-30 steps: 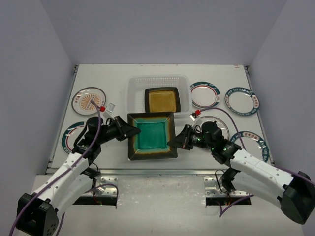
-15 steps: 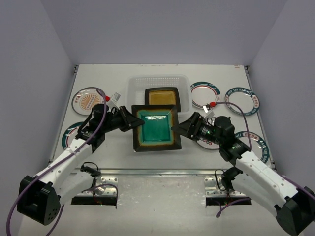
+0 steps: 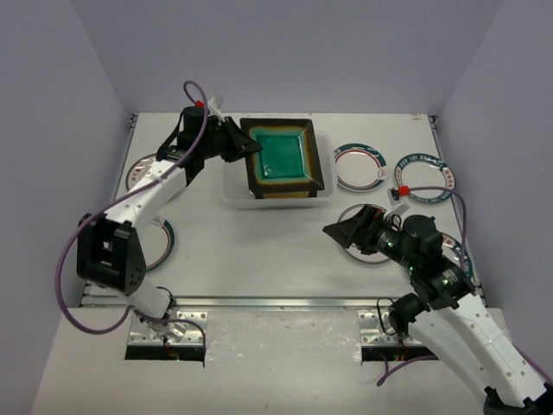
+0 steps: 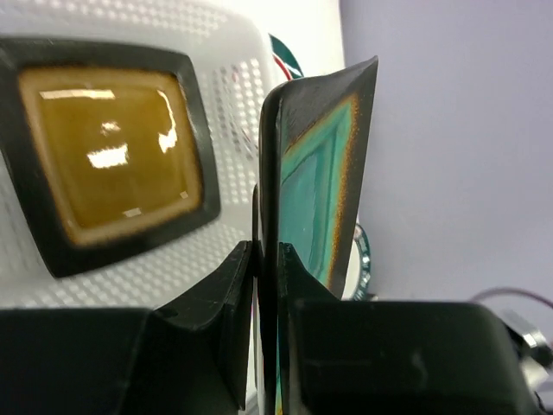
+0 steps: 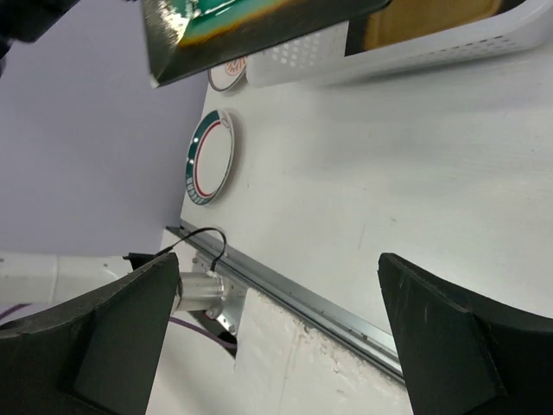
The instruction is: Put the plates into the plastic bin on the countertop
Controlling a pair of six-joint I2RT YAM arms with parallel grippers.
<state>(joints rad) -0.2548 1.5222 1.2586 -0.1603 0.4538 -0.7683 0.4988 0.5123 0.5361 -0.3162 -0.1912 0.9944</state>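
The left pincer [image 4: 266, 251] is clamped on the rim of the teal square plate [image 4: 320, 173], which juts ahead of it above the plastic bin [image 4: 233, 95]. The amber square plate [image 4: 112, 156] lies flat inside the bin, beneath the pincer. The right pincer [image 3: 335, 232] gapes wide over the tabletop [image 3: 259, 251], with the bin well ahead of it.

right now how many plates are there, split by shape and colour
square teal plate: 1
square amber plate: 1
round white plates: 6
total: 8
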